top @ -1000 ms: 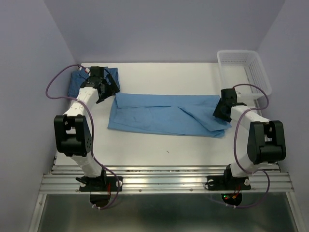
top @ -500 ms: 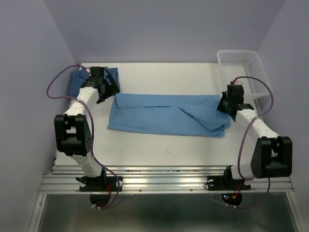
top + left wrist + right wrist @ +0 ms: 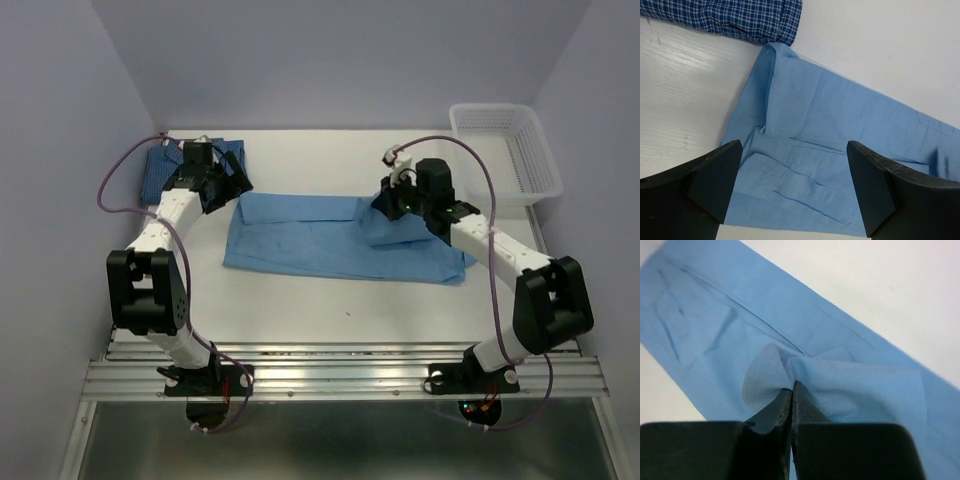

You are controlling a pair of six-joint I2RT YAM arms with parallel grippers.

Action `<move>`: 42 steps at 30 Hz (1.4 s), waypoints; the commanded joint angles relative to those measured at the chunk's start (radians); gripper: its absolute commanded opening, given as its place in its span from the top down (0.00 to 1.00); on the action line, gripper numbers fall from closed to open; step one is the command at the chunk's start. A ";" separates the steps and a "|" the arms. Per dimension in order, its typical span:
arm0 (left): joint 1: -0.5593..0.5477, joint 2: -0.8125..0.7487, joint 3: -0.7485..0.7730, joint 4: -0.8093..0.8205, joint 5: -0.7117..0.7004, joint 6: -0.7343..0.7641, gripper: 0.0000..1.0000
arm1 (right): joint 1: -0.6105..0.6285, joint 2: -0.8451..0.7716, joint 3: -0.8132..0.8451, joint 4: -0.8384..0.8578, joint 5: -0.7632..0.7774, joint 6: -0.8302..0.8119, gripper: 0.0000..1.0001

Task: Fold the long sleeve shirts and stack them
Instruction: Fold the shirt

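Right gripper, shut on a pinch of the light blue shirt, holds a loose sleeve or flap lifted over the middle. Its fold along the shirt is underway, I judge; next, carry it left and lay it flat. Left gripper hovers wide open and empty at the left end. The shirt lies mid-table, long axis left-right; its collar end is unclear.
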 commanded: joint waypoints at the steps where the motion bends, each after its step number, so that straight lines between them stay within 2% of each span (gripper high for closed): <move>1: 0.000 -0.108 -0.055 0.083 0.076 -0.034 0.01 | 0.067 0.121 0.127 0.215 -0.310 -0.174 0.99; 3: 0.000 -0.139 -0.109 0.103 0.087 -0.044 0.01 | 0.108 0.188 0.182 0.227 -0.421 -0.226 0.99; 7: 0.000 -0.194 -0.193 0.105 0.045 -0.075 0.01 | 0.203 0.400 0.392 0.112 -0.480 -0.347 0.99; 11: 0.006 -0.246 -0.226 0.071 -0.028 -0.084 0.01 | 0.242 0.505 0.446 0.156 -0.595 -0.346 0.99; 14: 0.010 -0.266 -0.241 0.065 -0.020 -0.081 0.01 | 0.242 0.509 0.416 0.265 -0.630 -0.274 0.98; 18: 0.007 -0.263 -0.281 0.118 0.072 -0.084 0.01 | 0.242 0.470 0.336 0.259 -0.554 -0.304 0.98; 21: -0.025 -0.251 -0.299 0.148 0.101 -0.094 0.01 | 0.230 0.405 0.218 0.260 -0.495 -0.292 0.98; 26: -0.148 -0.156 -0.221 0.155 0.097 -0.045 0.01 | 0.211 0.289 0.037 0.257 -0.374 -0.208 0.81; 27: -0.164 -0.139 -0.206 0.154 0.100 -0.031 0.01 | 0.211 0.261 0.010 0.257 -0.351 -0.190 0.63; 28: -0.193 -0.121 -0.191 0.154 0.110 -0.012 0.01 | 0.211 0.228 -0.017 0.259 -0.309 -0.180 0.40; 30: -0.223 -0.070 -0.148 0.155 0.126 0.053 0.01 | 0.211 0.114 -0.076 0.259 -0.287 -0.154 0.29; 31: -0.246 -0.049 -0.132 0.154 0.147 0.077 0.01 | 0.202 0.074 -0.089 0.257 -0.256 -0.139 0.01; 36: -0.261 0.132 0.001 0.126 0.135 0.181 0.01 | 0.202 -0.115 -0.136 0.254 -0.095 -0.071 0.00; 38: -0.261 0.215 0.076 0.073 0.141 0.212 0.02 | 0.202 -0.141 -0.141 0.250 -0.055 -0.059 0.00; 42: -0.263 0.279 0.124 0.048 0.225 0.276 0.04 | 0.202 -0.170 -0.149 0.237 0.005 -0.062 0.00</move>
